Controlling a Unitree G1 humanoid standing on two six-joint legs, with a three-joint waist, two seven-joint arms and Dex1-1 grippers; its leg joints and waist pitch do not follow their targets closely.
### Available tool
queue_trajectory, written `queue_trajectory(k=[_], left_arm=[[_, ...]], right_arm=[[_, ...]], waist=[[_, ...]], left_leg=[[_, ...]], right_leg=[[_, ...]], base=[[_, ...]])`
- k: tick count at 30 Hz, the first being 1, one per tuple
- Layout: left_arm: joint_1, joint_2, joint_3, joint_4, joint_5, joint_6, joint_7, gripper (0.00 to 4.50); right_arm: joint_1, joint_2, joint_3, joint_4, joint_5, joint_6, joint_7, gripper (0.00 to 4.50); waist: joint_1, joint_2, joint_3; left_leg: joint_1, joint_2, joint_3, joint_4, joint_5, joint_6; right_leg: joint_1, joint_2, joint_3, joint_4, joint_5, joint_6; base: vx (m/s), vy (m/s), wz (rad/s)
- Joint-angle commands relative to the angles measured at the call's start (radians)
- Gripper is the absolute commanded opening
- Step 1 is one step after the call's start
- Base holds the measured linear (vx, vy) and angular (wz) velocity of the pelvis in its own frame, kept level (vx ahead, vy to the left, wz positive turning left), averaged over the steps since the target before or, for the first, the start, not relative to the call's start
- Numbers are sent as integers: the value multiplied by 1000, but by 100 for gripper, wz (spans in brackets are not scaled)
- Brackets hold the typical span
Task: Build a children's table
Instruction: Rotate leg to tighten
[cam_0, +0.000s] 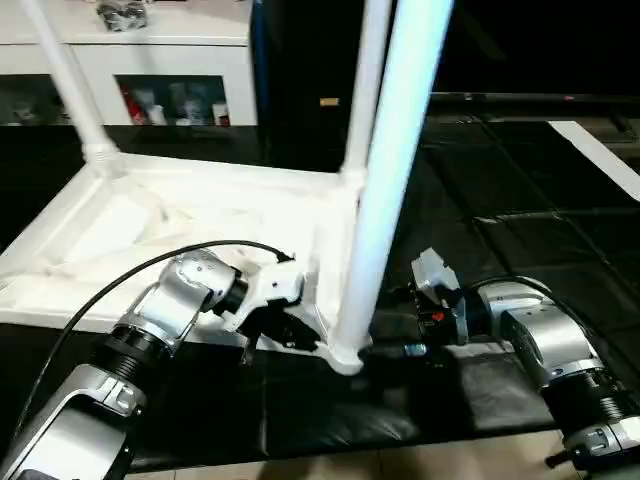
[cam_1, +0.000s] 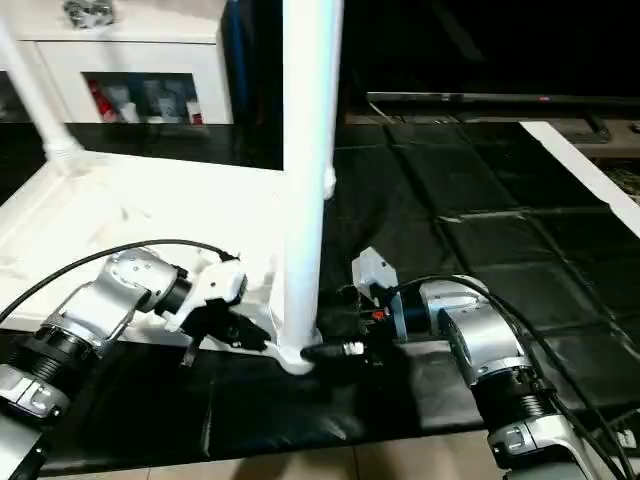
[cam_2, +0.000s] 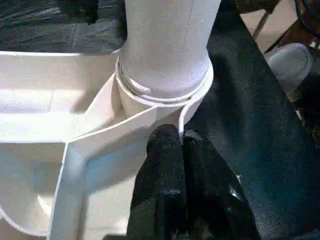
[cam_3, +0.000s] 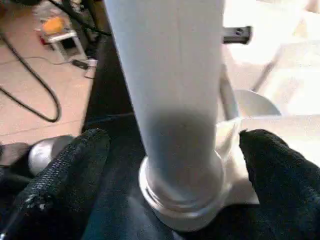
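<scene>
The left gripper (cam_2: 180, 150) is being held with its two black fingers pressed together, their tips pinching the thin rib that runs into the near corner socket (cam_2: 165, 97) of the tabletop (cam_0: 160, 225). The right gripper (cam_3: 167, 165) is being held spread wide, one finger to each side of the near leg (cam_0: 385, 180) just above the socket, neither pad (cam_3: 70, 165) seen to be touching the tube.

The children's table is lying upside down on the black floor mat (cam_0: 520, 230), its ribbed underside facing up. The near leg is being shown standing upright in the corner socket between the two grippers. Two further legs are rising from the far side: one at the far left corner (cam_0: 70, 75) and one (cam_0: 365, 90) behind the near leg. A white glass-door cabinet (cam_0: 170, 60) is standing beyond the mat.

The plastic is judged to be light and fairly stiff, though the thin ribs would probably flex under a hard push. The smooth tapered tube is judged to be slippery, so a hold low on the leg, close above the socket collar, is to be preferred, while the top is steadied at its thick corner, not on a rib. Whether the leg is fully seated cannot be told.
</scene>
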Motion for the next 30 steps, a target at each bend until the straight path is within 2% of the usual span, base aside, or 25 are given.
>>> queue_trajectory(k=[1,2,5,6,9,12,14,17,19,23,28,30], left_arm=[[14,-5,-51,-10,26,-17,-42,0],[14,-5,-54,-10,27,-21,-44,0],[13,-7,-63,-16,30,-27,-50,0],[13,-7,-66,-19,31,-30,-52,0],[12,-7,-67,-18,32,-33,-52,0],[11,-6,-71,-19,35,-37,-46,0],[11,-6,-72,-18,36,-38,-45,0],[12,-6,-71,-18,38,-38,-42,0],[12,-7,-71,-17,39,-33,-32,0],[12,-13,-68,-4,46,-30,-10,0],[12,-20,-60,3,49,-20,14,0],[12,-29,-52,6,46,-11,33,0]], right_arm=[[-26,-3,13,-9,21,9,25,405],[-28,-2,16,-9,25,14,31,405],[-38,0,37,-7,30,34,57,365],[-44,1,49,0,29,43,72,365],[-48,3,53,10,26,41,77,328],[-60,13,58,37,19,42,87,310],[-68,18,60,51,16,40,87,285],[-76,23,64,62,18,42,86,274],[-83,29,68,72,21,47,89,246],[-86,32,76,78,23,53,103,220],[-75,30,81,69,24,53,107,210],[-61,30,84,54,25,53,104,209]], waist=[[-1,-4,-58],[0,-6,-59],[1,-6,-60],[2,-5,-60],[7,-5,-62],[7,-7,-64],[8,-8,-63],[9,-8,-63],[9,-8,-64],[9,-10,-63],[11,-9,-62],[11,-5,-62]], left_leg=[[-7,14,17,-70,-120,71],[-8,14,17,-70,-118,71],[-11,14,17,-71,-105,68],[-9,15,17,-70,-106,68],[-6,16,19,-69,-95,65],[-9,15,19,-69,-83,64],[-12,14,19,-69,-84,64],[-11,14,20,-69,-83,61],[-12,14,19,-68,-74,62],[-12,13,20,-67,-74,62],[-10,12,21,-67,-93,57],[-9,13,20,-68,-94,55]], right_leg=[[61,-54,58,-52,-284,-193],[62,-54,59,-52,-288,-191],[64,-54,60,-49,-301,-178],[62,-54,61,-50,-302,-178],[60,-54,64,-45,-269,-191],[63,-54,64,-40,-241,-201],[65,-55,64,-40,-249,-197],[64,-55,64,-43,-270,-187],[65,-54,64,-40,-253,-190],[64,-55,65,-40,-255,-189],[63,-55,65,-45,-295,-175],[62,-54,66,-44,-286,-180]], base=[[0,0,0],[0,0,0],[0,0,0],[0,0,0],[0,0,0],[0,0,0],[0,0,0],[0,0,0],[0,0,0],[0,0,0],[0,0,0],[0,0,0]])
